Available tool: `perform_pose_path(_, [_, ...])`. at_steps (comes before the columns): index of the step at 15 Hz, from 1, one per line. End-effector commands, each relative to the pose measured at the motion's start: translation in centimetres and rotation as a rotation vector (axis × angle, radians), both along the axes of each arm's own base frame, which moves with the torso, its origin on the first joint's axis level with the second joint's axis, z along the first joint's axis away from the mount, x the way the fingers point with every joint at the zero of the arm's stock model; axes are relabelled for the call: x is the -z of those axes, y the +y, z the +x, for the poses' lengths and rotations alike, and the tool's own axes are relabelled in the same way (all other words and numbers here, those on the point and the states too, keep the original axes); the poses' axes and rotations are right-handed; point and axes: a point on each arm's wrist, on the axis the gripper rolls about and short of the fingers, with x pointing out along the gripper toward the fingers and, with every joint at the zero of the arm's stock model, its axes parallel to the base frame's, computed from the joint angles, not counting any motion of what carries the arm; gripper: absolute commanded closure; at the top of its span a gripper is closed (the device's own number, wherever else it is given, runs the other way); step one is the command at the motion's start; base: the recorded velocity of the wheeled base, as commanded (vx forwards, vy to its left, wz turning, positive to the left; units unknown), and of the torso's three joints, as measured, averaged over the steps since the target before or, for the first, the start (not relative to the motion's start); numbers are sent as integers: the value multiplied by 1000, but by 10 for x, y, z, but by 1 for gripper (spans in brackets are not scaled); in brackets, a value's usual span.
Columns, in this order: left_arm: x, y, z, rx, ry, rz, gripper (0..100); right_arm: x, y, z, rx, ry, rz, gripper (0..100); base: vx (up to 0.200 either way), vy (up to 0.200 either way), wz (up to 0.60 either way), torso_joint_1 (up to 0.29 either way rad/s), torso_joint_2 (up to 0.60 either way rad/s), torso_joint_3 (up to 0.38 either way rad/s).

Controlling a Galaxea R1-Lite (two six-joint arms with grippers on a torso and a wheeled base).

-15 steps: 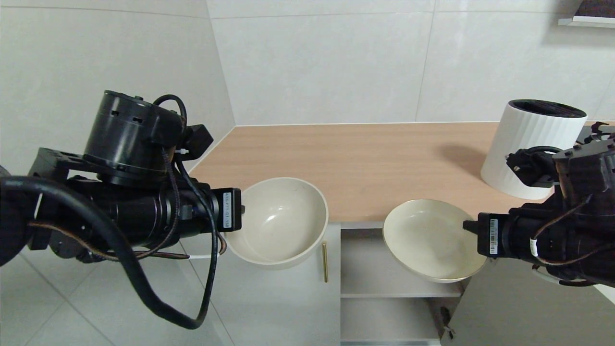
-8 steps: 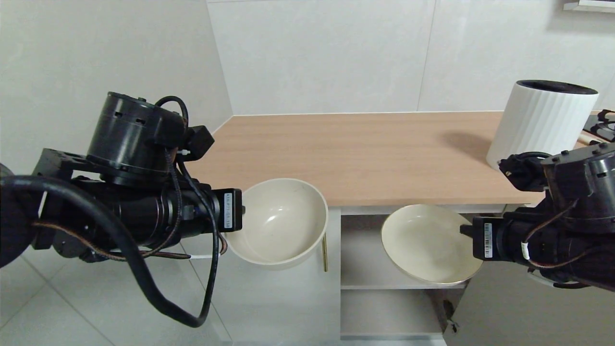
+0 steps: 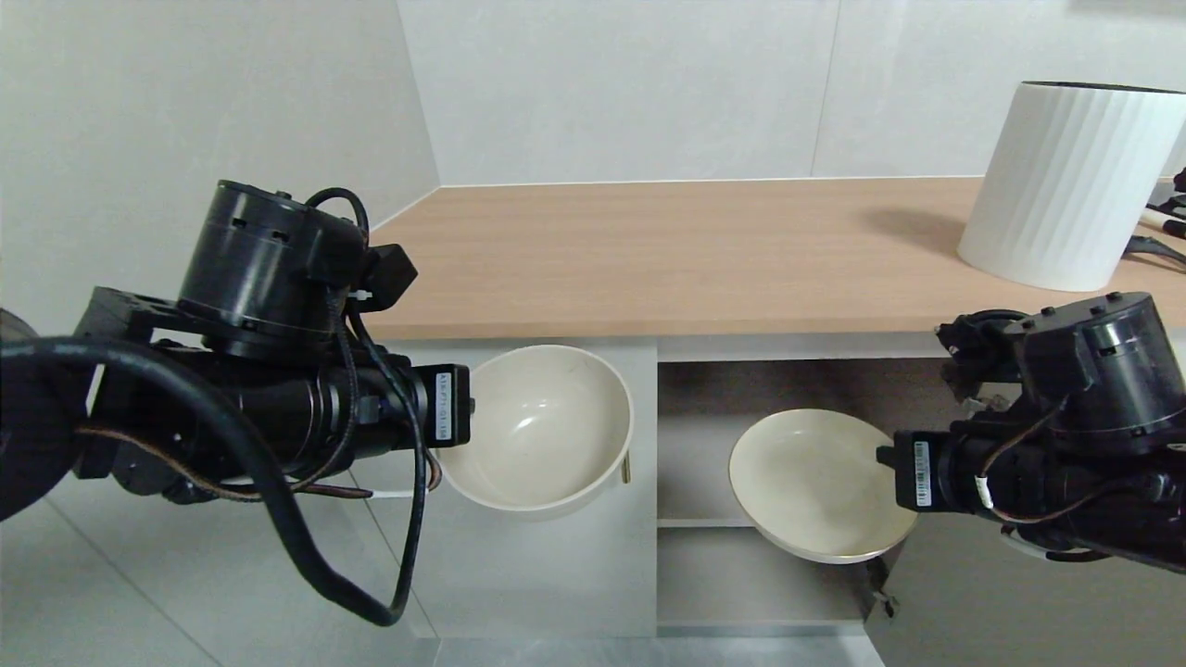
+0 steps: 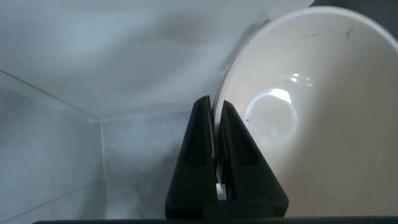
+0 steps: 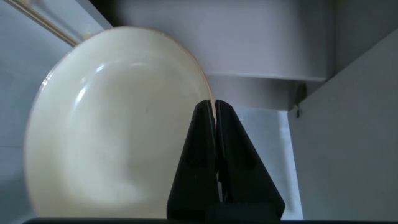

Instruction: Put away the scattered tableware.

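Currently | left end effector (image 4: pixel 215 107) clenched on bowl (image 3: pixel 542 435) rim, bowl before cabinet door (image 3: pixel 556 565) | right end effector (image 5: pixel 215 109) clenched on plate (image 3: pixel 811 482) rim, plate before cabinet shelf (image 3: pixel 690 523), below tabletop (image 3: pixel 667 250)

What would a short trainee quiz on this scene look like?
1. True or false: the left hand is shut on the rim of the bowl.
2. Pick one. The plate in the right hand is: A) in the air, by the open cabinet; B) inside the bowl; C) lying on the floor.
3. Fill in: the white canister stands on the ____.

Key: 1 true; 2 A; 3 counter.
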Motion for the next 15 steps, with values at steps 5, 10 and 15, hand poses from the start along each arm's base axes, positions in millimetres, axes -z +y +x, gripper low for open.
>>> perform_pose_path(5, [1, 0, 1, -1, 2, 2, 100, 8, 3, 5, 6, 26, -10, 100, 0, 0, 0, -55, 427, 361])
perform_pose_path(10, [1, 0, 1, -1, 2, 2, 100, 8, 3, 5, 7, 27, -9, 100, 0, 0, -240, -2, 78, 75])
perform_pose_path(15, [6, -2, 4, 2, 20, 12, 100, 55, 16, 29, 13, 177, -103, 100, 0, 0, 0, 0, 0, 0])
